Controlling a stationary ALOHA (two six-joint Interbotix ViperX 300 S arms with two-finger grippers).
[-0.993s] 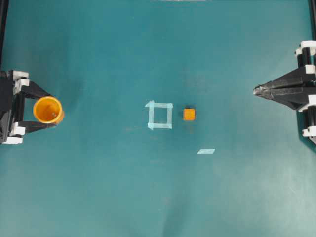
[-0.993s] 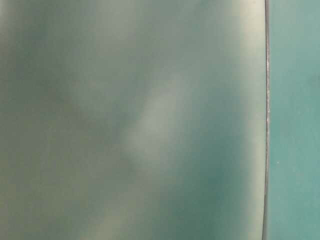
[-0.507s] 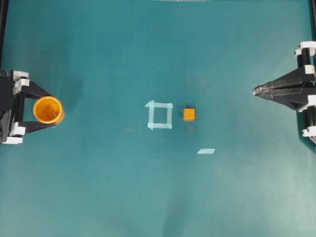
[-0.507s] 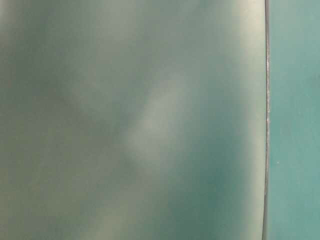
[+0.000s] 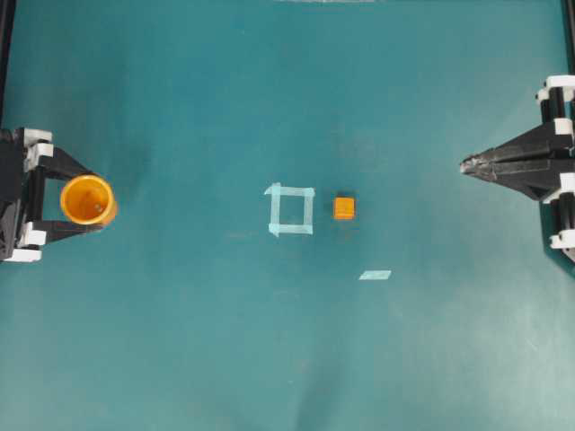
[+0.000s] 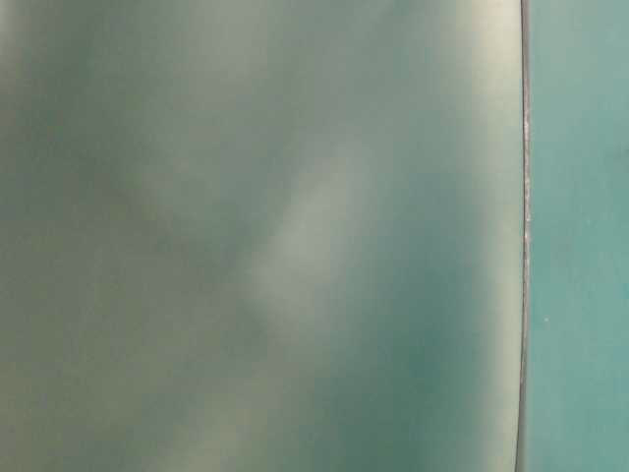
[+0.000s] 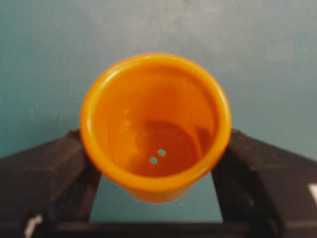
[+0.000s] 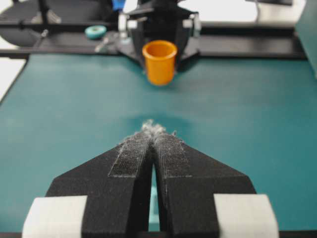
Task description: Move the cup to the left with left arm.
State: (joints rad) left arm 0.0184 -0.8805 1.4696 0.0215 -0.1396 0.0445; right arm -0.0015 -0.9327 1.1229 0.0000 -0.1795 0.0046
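the teal tabletop (image 5: 287, 359) lies wide and mostly bare before you, with the left arm (image 5: 22, 206) parked at its far left edge and the right arm (image 5: 544, 166) at the far right. your left gripper (image 5: 88, 200) has its fingers (image 7: 44, 173) spread wide around the cup (image 5: 87, 199), one on each side and pressed to its wall in the left wrist view; from the right wrist view the cup looks lifted clear of the tabletop, though that is a judgement. the right gripper (image 8: 151, 144) has its fingers closed together on nothing. the cup already sits well left of the tape square (image 5: 290, 209) and the small orange cube (image 5: 343, 207), so the move looks all but done. the risk now is the release: let go from height and the light cup may bounce, tip or roll; the tapered wall could also slip downward if the hold is light. the table-level view is a blur and will not help you check.
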